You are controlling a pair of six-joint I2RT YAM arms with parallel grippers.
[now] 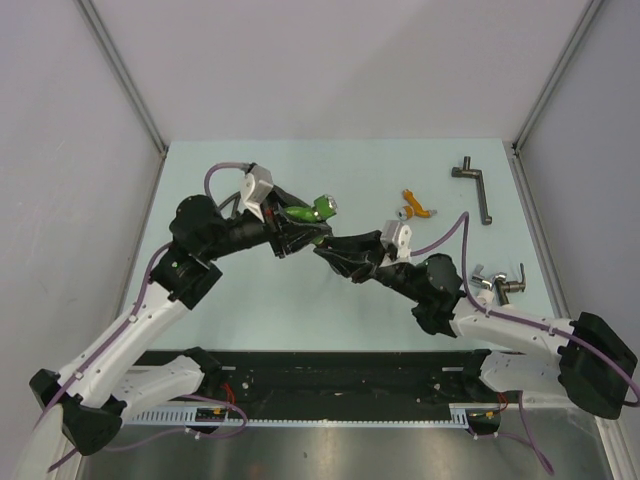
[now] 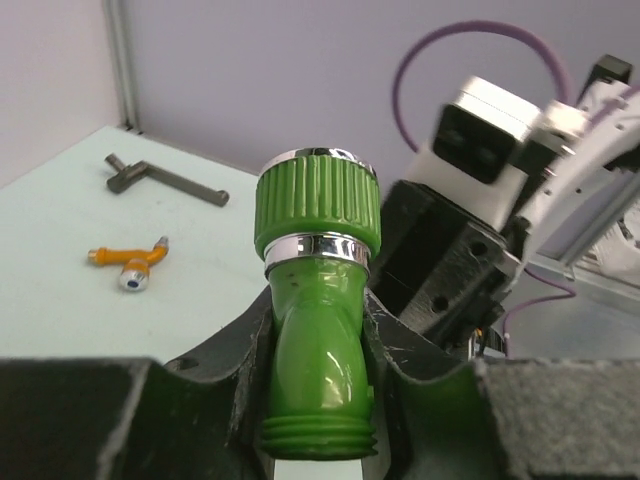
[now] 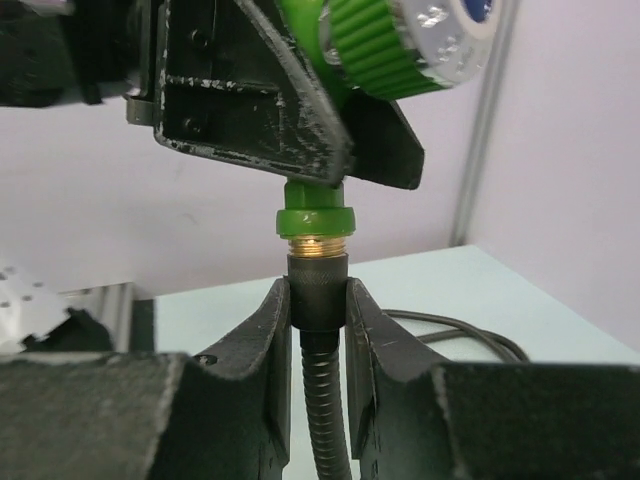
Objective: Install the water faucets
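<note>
Green faucet [image 2: 318, 300] is held off the table [image 1: 250, 290], clamped in the left gripper [image 2: 318, 350]. Its fingers are closed partway against the curved neck, one on each side. The ribbed collar with its silver bands stands clear above the fingers, and the threaded green end sits just below them.

Right gripper [image 3: 318, 330] is closed tight on the black hose [image 3: 320, 420], gripping the smooth collar at its top. The ribbed length of hose hangs down between the fingers. Above the collar, a brass thread [image 3: 315, 245] meets the small green end of the faucet; the two are in line and touching. How far they are screwed together cannot be told.

From the top camera, both grippers meet nose to nose over the middle of the table. From the right wrist camera, the left gripper's black fingers hide most of the faucet body.

Other items:
- orange faucet [image 1: 415, 207] lies on its side on the far right part of the table, well apart from both grippers and untouched.
- grey metal crank [image 1: 472, 185] lies flat beyond the orange faucet, near the far right edge.
- small silver fitting [image 1: 500, 285] lies near the right edge, just beside the right arm's forearm.

A purple cable loops over each wrist.
</note>
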